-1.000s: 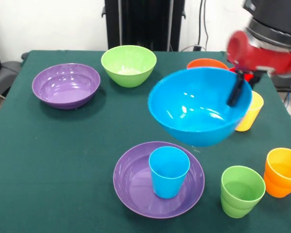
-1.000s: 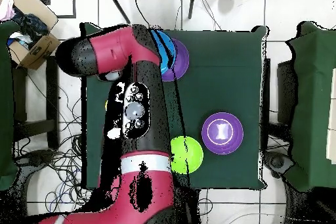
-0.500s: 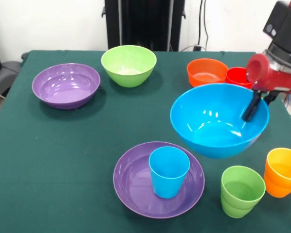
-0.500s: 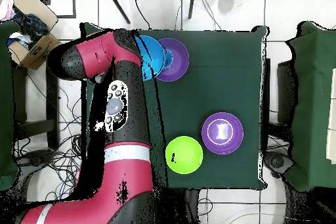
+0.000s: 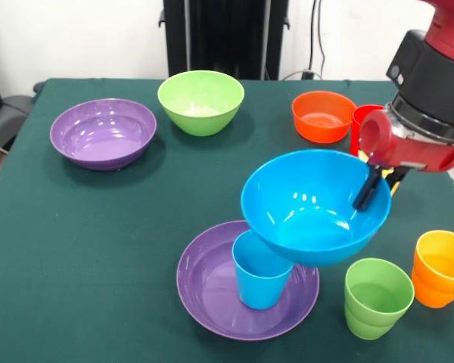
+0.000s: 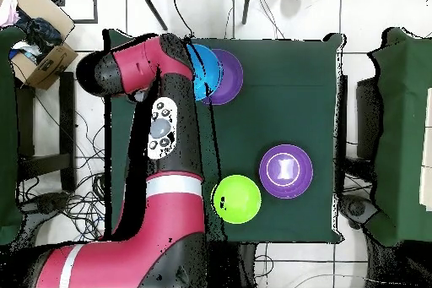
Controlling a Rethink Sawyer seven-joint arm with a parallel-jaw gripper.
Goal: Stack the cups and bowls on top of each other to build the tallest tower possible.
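Observation:
My gripper (image 5: 368,190) is shut on the right rim of the deep blue bowl (image 5: 306,204), with one dark finger inside the bowl. It holds the bowl in the air, tilted, and the bowl's left part overlaps the top of the blue cup (image 5: 259,278). That cup stands upright in the near wide purple bowl (image 5: 212,299). The green cup (image 5: 377,296) and orange cup (image 5: 441,267) stand at the near right. The red cup (image 5: 360,122) stands behind my gripper. The yellow cup is mostly hidden. In the overhead view the blue bowl (image 6: 202,72) overlaps the purple bowl (image 6: 228,78).
The second purple bowl (image 5: 102,132) sits at the far left, the light green bowl (image 5: 200,100) at the far middle and the orange bowl (image 5: 323,115) at the far right. In the overhead view my arm (image 6: 160,133) covers the table's left side.
My gripper has lowered the blue bowl, so it now overlaps the blue cup. The cups and other bowls have not moved.

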